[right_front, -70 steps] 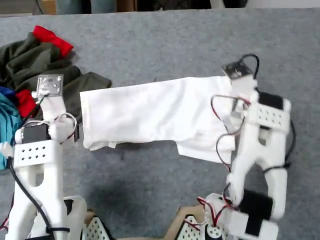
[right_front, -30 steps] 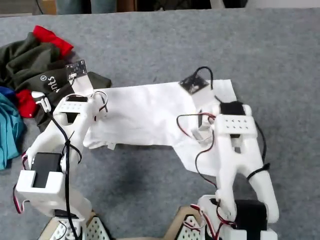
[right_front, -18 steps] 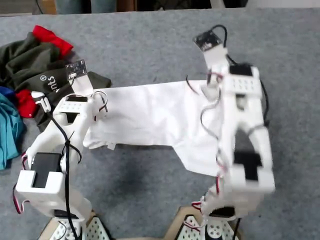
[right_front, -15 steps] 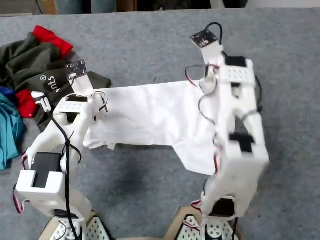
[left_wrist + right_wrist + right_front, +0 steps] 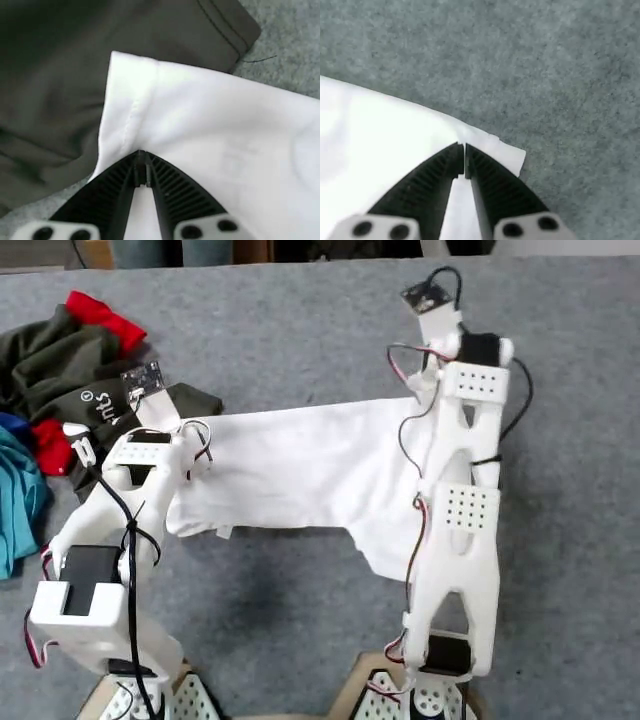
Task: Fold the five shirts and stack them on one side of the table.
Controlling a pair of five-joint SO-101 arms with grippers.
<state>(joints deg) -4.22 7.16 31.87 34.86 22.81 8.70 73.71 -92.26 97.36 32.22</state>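
Observation:
A white shirt [image 5: 300,470] lies spread across the middle of the grey table [image 5: 300,330]. My left gripper [image 5: 172,430] is at the shirt's far left corner. In the left wrist view it [image 5: 141,172] is shut, its tips pinching the white shirt [image 5: 225,135] just inside the hem. My right gripper [image 5: 438,390] is at the shirt's far right corner, with the arm stretched out over the shirt's right side. In the right wrist view it [image 5: 464,160] is shut on the white shirt [image 5: 385,130] near that corner. The other shirts lie in a heap at the left edge.
The heap at the left holds a dark olive shirt [image 5: 60,370], a red one [image 5: 100,320] and a teal one [image 5: 18,500]. The olive shirt [image 5: 55,75] lies right beside the white shirt's left corner. Bare grey table [image 5: 545,65] extends beyond the far edge and to the right.
My right arm has moved from over the shirt's right side to its far right corner. The left arm came in to the shirt's left corner earlier and has since stayed there.

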